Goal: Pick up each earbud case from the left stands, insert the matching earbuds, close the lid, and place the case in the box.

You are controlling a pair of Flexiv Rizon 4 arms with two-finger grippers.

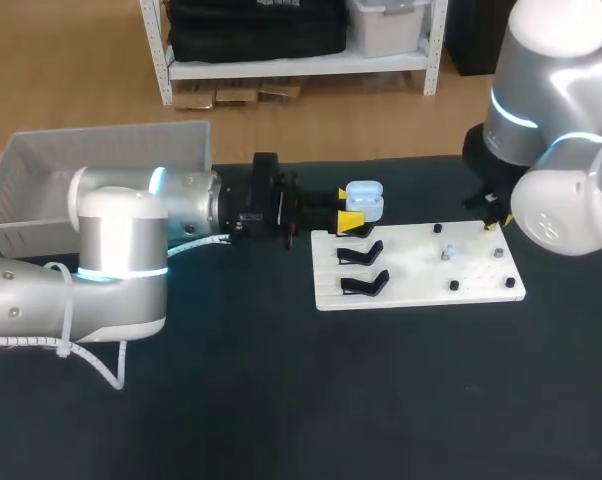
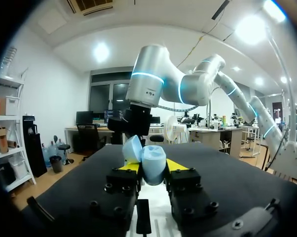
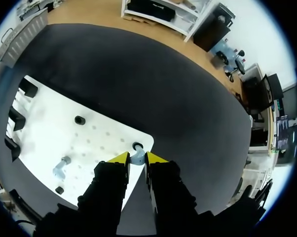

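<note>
- The left tool (image 1: 347, 222) is sitting just left of centre in the head view. Its yellow tips are pressing from both sides on a rounded pale-blue plastic earbud case (image 1: 364, 200), whose lid is standing open.
- The case is being held at the upper left corner of a flat white rectangular board (image 1: 421, 285) lying on the dark worktop (image 1: 281, 400). It is just above two empty black stands (image 1: 366, 283) and well apart from the grey plastic box (image 1: 101, 160) in the upper left of the frame.
- The right tool (image 3: 137, 159) is hanging over the board's upper right corner. Its fingers are drawn narrow and pinching a small pale-blue earbud (image 3: 135, 158) beside a black peg (image 3: 137, 146).
- A second earbud (image 1: 448, 253) of the same colour is lying on the board, right of centre.
- Risk, as I am judging it: the pinched earbud is offering little surface, so it could twist or slip out while being carried across the board.
- The case is rounded and smooth, so pushing an earbud in could tip it or squeeze it out of the tips.
- The raised lid could be getting in the way of the incoming fingers and be knocked shut.
</note>
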